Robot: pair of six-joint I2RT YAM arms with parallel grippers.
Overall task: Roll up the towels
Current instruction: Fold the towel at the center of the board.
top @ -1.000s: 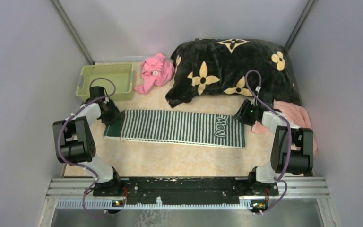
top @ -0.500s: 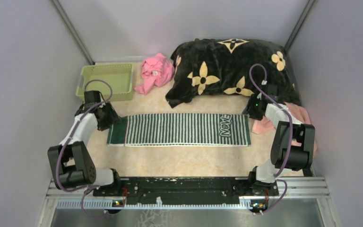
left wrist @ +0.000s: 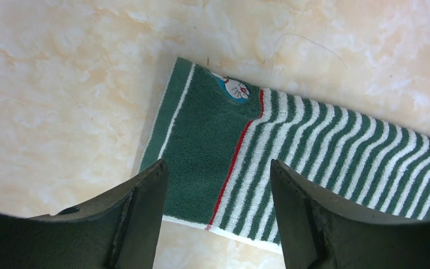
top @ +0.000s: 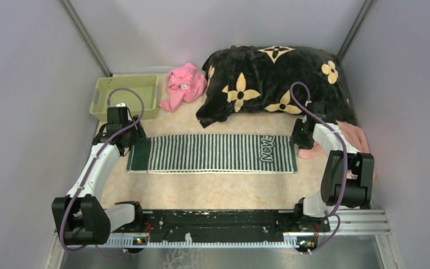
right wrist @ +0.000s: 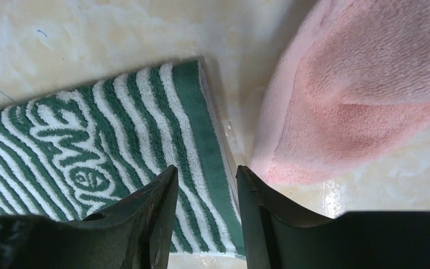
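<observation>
Green towel (top: pixel 218 152) lies flat across the table (top: pixel 201 190) — laid out, roll not begun. Left gripper (left wrist: pixel 217 168) over its left end, fingers spread, empty; right gripper (right wrist: pixel 204 174) over the right edge, narrowly parted, pinching nothing. Next: grab an end, curl it inward. Pink towel (right wrist: pixel 358 84) beside, bunched.
</observation>
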